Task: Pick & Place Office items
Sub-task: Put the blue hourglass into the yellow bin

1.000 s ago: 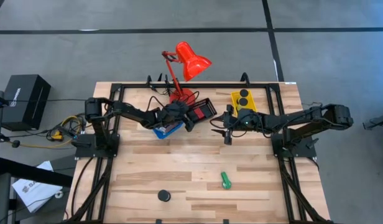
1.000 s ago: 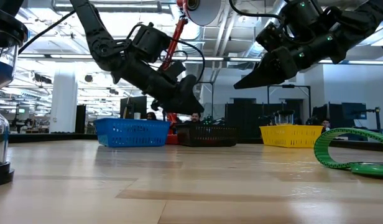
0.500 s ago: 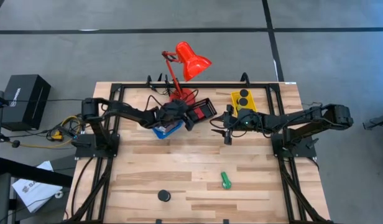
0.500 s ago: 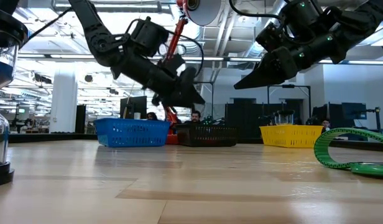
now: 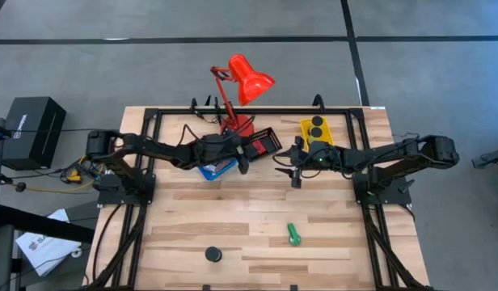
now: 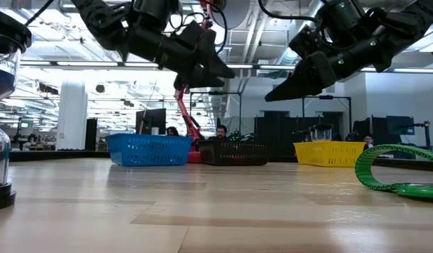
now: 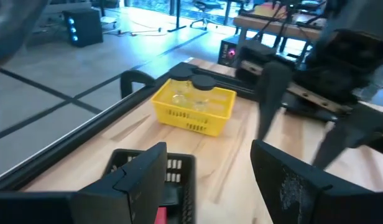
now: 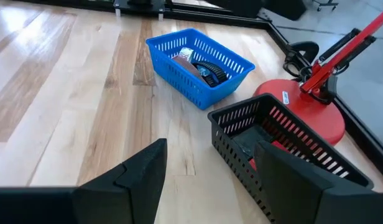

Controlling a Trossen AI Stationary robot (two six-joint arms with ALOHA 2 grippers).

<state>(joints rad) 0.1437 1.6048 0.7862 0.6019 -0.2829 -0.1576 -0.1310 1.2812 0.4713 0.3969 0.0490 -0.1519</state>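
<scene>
We see two office items lying loose on the table's near half, well away from the red desk lamp at the far edge: a green item with a ribbed, open loop and a black round piece off to the left of it. Two more black round pieces sit in the yellow tray, well right of the lamp's base. The black tray lies right in front of that base and shows something red through its slats. The blue tray on its left holds several items we cannot sort out.

Our left gripper hangs in the air over the black tray's near edge, fingers apart, nothing between them. Our right gripper hovers just in front of the yellow tray, its fingers also spread and empty.
</scene>
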